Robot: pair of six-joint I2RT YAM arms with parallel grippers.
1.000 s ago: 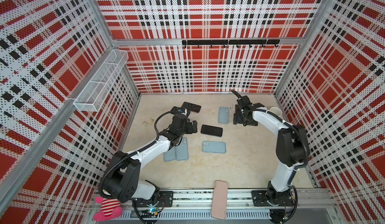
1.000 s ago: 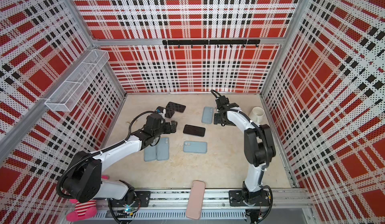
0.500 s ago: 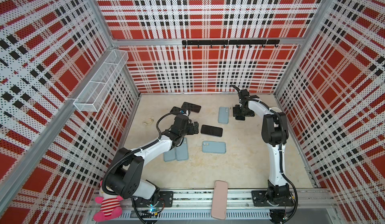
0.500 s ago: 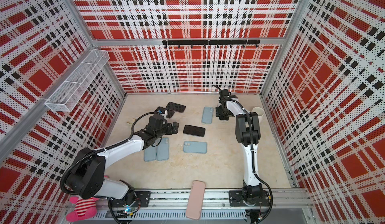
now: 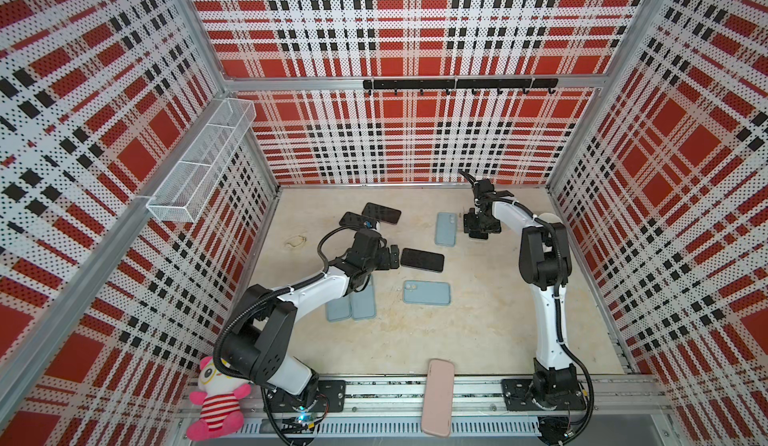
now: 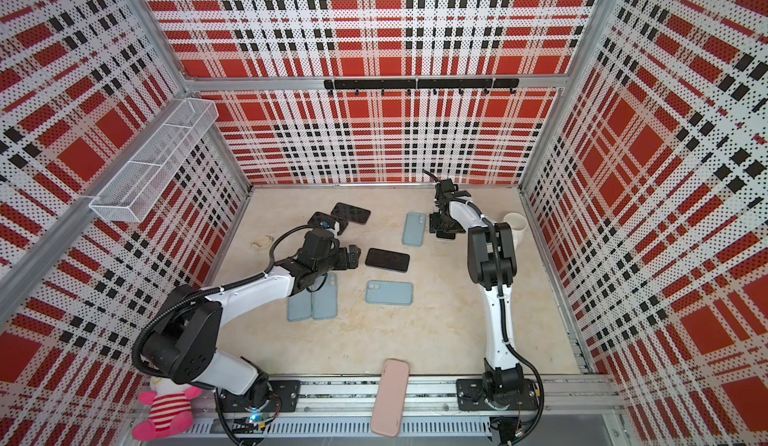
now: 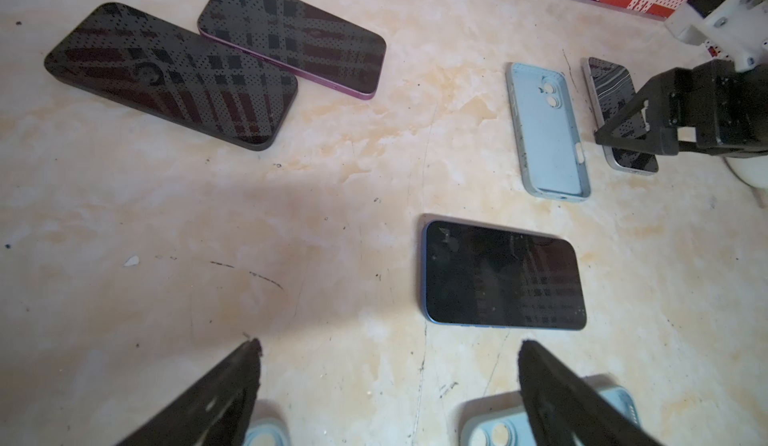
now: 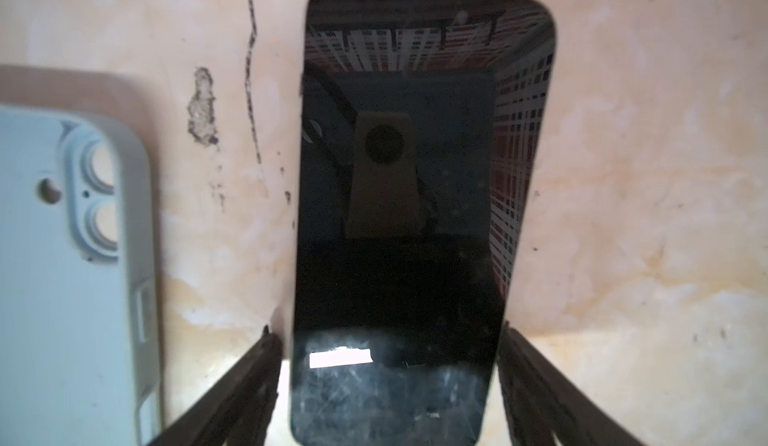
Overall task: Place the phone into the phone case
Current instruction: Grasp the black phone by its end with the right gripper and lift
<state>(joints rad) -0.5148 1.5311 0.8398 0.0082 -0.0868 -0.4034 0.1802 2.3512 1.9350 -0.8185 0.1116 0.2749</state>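
Black phone [image 8: 415,215] straddled by right claw [image 8: 386,340], blue case [image 8: 62,278] beside.

Pink plush toy [image 5: 216,402] at the front; wire basket [image 5: 199,170] up high; possibly a white cup [image 6: 514,220].

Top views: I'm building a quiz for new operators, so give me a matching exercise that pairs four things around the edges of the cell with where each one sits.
Things
1. pink case
2. plush toy
3. wire basket
4. black hook rail

Places
A. mounted on the back wall
B. in the front left corner
C. at the front edge, about midway across
D. mounted on the left wall

Pairs: 1-C, 2-B, 3-D, 4-A
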